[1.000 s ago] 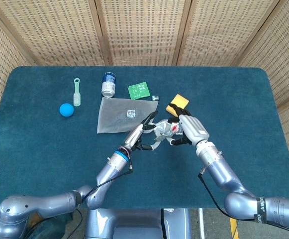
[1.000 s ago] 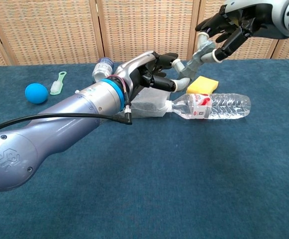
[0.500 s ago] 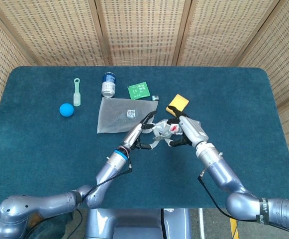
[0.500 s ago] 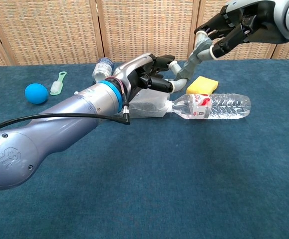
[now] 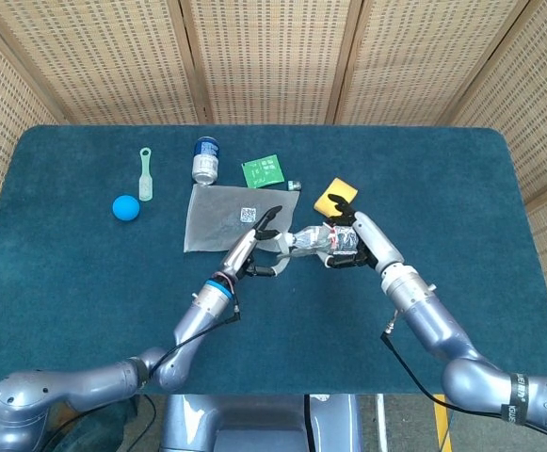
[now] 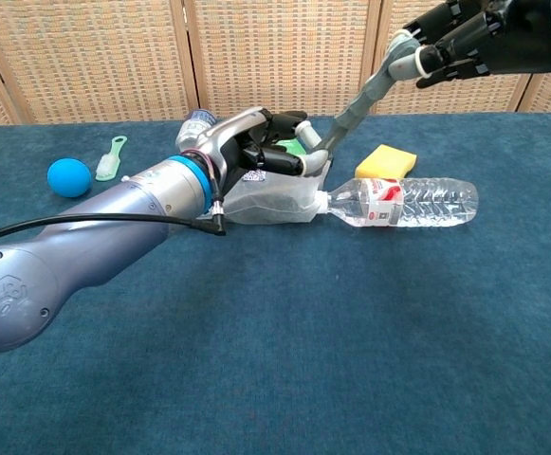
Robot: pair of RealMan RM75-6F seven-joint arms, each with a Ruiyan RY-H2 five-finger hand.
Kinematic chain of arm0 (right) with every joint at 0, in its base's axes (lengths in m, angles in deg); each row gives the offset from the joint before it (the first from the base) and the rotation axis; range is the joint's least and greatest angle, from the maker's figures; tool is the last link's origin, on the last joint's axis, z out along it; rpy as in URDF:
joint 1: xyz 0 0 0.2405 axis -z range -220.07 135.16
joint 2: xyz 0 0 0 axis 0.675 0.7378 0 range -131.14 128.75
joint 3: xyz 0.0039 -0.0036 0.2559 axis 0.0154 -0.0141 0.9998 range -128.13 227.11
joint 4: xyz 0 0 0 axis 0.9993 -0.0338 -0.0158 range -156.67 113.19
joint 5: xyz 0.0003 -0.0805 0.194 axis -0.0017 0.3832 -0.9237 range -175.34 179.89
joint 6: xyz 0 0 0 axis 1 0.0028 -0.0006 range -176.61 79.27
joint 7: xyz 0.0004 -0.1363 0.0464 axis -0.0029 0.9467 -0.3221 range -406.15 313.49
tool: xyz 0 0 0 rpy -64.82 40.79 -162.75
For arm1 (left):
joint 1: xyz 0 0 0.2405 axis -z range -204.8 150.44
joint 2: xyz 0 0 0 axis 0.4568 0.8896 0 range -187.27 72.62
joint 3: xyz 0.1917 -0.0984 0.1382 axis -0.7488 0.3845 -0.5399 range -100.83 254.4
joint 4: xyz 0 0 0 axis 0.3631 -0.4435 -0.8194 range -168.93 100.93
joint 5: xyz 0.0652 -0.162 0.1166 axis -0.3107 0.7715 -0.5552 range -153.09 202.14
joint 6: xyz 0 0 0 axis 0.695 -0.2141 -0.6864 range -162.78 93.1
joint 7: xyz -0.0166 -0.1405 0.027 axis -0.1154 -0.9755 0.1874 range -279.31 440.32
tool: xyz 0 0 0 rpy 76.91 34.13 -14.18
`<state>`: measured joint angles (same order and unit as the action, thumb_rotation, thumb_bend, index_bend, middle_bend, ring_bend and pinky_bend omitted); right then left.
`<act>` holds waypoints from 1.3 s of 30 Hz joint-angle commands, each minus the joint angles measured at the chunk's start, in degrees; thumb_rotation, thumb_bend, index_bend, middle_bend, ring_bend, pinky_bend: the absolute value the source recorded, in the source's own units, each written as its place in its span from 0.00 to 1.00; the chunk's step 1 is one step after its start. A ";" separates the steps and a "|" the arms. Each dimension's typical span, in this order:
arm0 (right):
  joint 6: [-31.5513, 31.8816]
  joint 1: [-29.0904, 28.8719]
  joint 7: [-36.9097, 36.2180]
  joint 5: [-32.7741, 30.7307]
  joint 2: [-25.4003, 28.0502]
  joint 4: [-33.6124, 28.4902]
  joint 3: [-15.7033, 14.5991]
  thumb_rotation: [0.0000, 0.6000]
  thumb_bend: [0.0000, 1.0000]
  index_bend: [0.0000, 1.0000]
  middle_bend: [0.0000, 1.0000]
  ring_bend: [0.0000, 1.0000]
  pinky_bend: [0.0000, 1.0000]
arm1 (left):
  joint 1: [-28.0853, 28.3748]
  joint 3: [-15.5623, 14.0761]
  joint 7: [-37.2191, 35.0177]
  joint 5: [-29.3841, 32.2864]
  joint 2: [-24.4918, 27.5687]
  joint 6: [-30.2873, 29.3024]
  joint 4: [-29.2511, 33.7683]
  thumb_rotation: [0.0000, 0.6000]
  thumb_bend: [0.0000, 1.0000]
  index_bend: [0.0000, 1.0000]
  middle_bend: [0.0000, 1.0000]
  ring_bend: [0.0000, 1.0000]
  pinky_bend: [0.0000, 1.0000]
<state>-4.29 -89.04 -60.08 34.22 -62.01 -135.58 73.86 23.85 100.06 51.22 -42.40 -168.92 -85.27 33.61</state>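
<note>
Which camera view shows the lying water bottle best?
The chest view: the water bottle lies in full side view, unobstructed. In the head view, the right hand hovers over the water bottle, hiding part of it.

I see a table covered in dark teal cloth (image 5: 461,188) carrying everything here. Toward its far left lie a blue ball (image 5: 125,207) and, just beside it, a pale green brush (image 5: 145,172); further along the back are a blue and silver drink can, a green card (image 5: 263,170) and a yellow sponge (image 5: 336,197). A clear plastic bag with a printed label (image 5: 221,218) lies flat near the middle, and my chest view shows a clear water bottle (image 6: 403,202) lying on its side, its cap touching that bag.
</note>
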 commanded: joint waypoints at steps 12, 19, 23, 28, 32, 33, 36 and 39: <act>-0.63 2.24 -3.37 1.78 2.54 1.04 0.88 1.00 0.78 0.84 0.04 0.00 0.00 | -4.60 -1.82 -1.40 -1.03 7.33 -0.52 -2.01 1.00 0.47 0.80 0.00 0.00 0.00; -0.31 3.76 -4.18 3.44 2.92 1.90 -0.04 1.00 0.78 0.84 0.04 0.00 0.00 | -8.42 -3.68 -1.56 -2.92 14.66 -2.11 -4.52 1.00 0.48 0.80 0.00 0.00 0.00; 0.05 4.59 -4.43 4.50 2.97 2.22 -0.57 1.00 0.78 0.84 0.04 0.00 0.00 | -10.17 -4.54 -1.17 -3.77 18.26 -3.17 -6.93 1.00 0.48 0.81 0.00 0.00 0.00; -0.12 5.57 -5.09 5.47 3.41 3.08 -0.94 1.00 0.78 0.84 0.04 0.00 0.00 | -12.57 -5.34 -2.00 -4.06 23.20 -3.58 -9.92 1.00 0.48 0.81 0.00 0.00 0.00; -0.23 6.25 -5.24 6.18 3.68 3.73 -1.47 1.00 0.78 0.84 0.04 0.00 0.00 | -13.84 -5.86 -2.24 -4.29 25.83 -3.87 -11.75 1.00 0.48 0.81 0.00 0.00 0.00; -0.35 6.37 -5.29 6.33 3.71 3.91 -1.60 1.00 0.78 0.84 0.04 0.00 0.00 | -14.10 -5.99 -2.25 -4.40 26.45 -3.94 -12.02 1.00 0.48 0.81 0.00 0.00 0.00; -0.69 6.95 -5.55 6.87 3.76 4.84 -2.14 1.00 0.78 0.84 0.04 0.00 0.00 | -15.05 -6.93 -1.79 -5.01 29.38 -3.56 -12.76 1.00 0.48 0.81 0.00 0.00 0.00; -1.43 6.98 -6.03 6.86 4.00 5.99 -1.98 1.00 0.78 0.85 0.04 0.00 0.00 | -15.75 -7.20 -1.42 -4.85 31.30 -3.38 -13.33 1.00 0.48 0.81 0.00 0.00 0.00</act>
<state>-5.34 -82.07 -65.88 41.10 -58.14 -130.06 71.84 8.62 93.19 49.54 -47.21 -138.49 -88.81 20.73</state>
